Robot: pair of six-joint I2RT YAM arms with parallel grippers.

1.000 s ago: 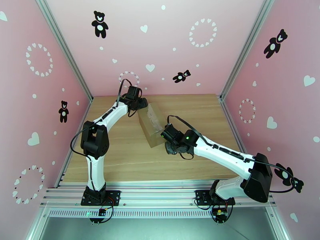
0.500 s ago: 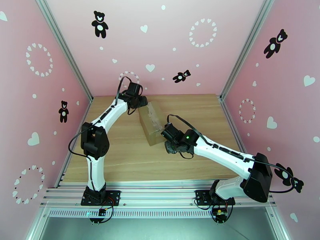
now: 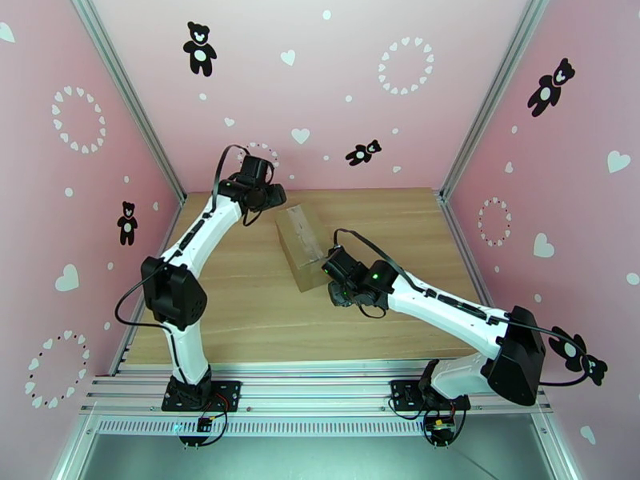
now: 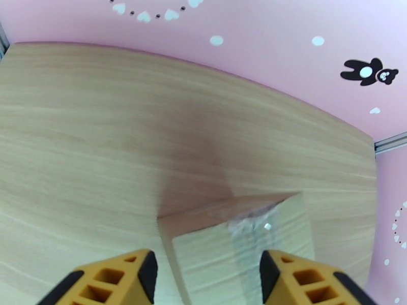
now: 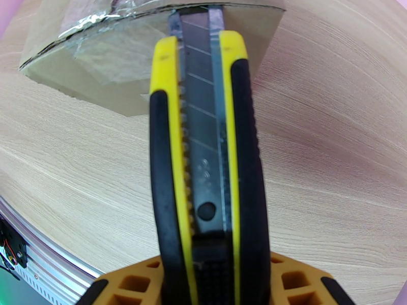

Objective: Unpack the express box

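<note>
The express box (image 3: 302,246), a brown carton with shiny clear tape on its top seam, lies on the wooden table (image 3: 240,314). My left gripper (image 3: 274,195) hovers open just off the box's far end; in the left wrist view its fingers (image 4: 145,273) straddle empty air above the box's far corner (image 4: 239,235). My right gripper (image 3: 336,272) is at the box's near right end, shut on a yellow and black utility knife (image 5: 203,148). The knife's extended blade (image 5: 196,26) points at the taped top edge of the box (image 5: 127,52).
Pink walls with bear and heart stickers (image 3: 360,90) close in the table on three sides. An aluminium rail (image 3: 320,390) runs along the near edge by the arm bases. Bare wood lies left and right of the box.
My left arm has pulled back and up to the left, away from the box's far end. The right arm, the knife and the box have stayed put.
</note>
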